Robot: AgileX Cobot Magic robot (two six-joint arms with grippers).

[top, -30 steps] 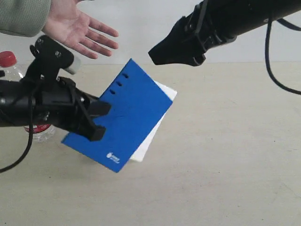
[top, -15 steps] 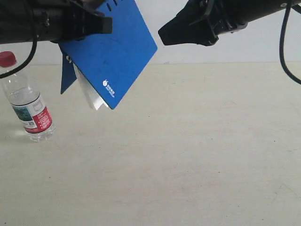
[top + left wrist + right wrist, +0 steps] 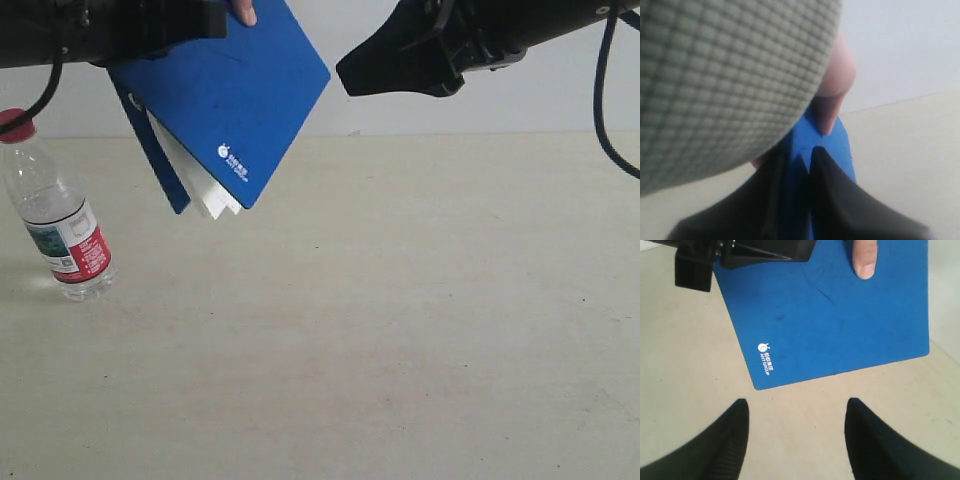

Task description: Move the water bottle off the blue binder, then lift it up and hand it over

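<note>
Beige tabletop [image 3: 400, 350] below; your left claw [image 3: 802, 152] pinches the raised blue binder [image 3: 230, 90], a thumb [image 3: 863, 257] just beyond it — seemingly the handover. Right claw [image 3: 797, 402] gapes, empty. Next: release once they grip.

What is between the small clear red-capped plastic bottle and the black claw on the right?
Exterior view: the flat bright-blue ring binder, clamped by the left gripper, hangs between bottle and right gripper.

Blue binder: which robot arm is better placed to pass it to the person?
Left. The left gripper is shut on the blue binder, with the person's thumb on it; the right gripper hangs open, holding nothing.
</note>
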